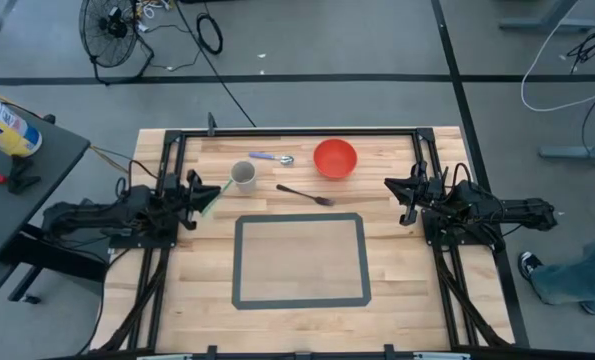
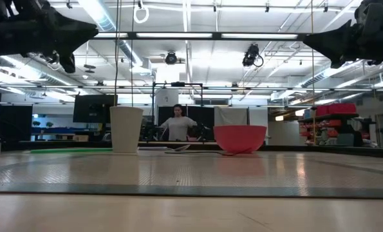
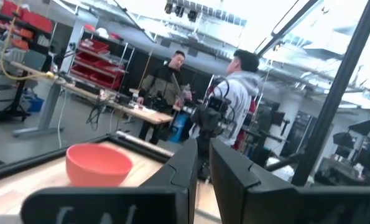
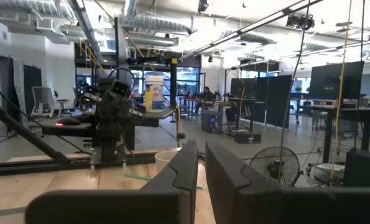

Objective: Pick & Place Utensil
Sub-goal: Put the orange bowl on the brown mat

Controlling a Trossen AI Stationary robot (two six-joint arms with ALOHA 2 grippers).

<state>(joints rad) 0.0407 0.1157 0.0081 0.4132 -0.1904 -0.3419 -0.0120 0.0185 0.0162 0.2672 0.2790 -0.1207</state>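
Note:
A dark utensil (image 1: 305,195) lies flat on the wooden table between a white cup (image 1: 243,175) and a red bowl (image 1: 335,158). A second utensil with a blue handle (image 1: 272,157) lies behind them toward the far edge. My left gripper (image 1: 199,190) hovers slightly open at the table's left side, just left of the cup, holding nothing. My right gripper (image 1: 397,190) hovers shut at the right side, right of the bowl, also holding nothing. In the low view the cup (image 2: 126,129) and the bowl (image 2: 239,138) stand upright on their bases, and both arms hang high above the table.
A grey tape rectangle (image 1: 300,260) marks the table's middle, nearer than the objects. A green strip (image 1: 211,198) lies by the left gripper. Black frame rails (image 1: 297,131) run along the far edge and both sides. People stand in the room beyond the table.

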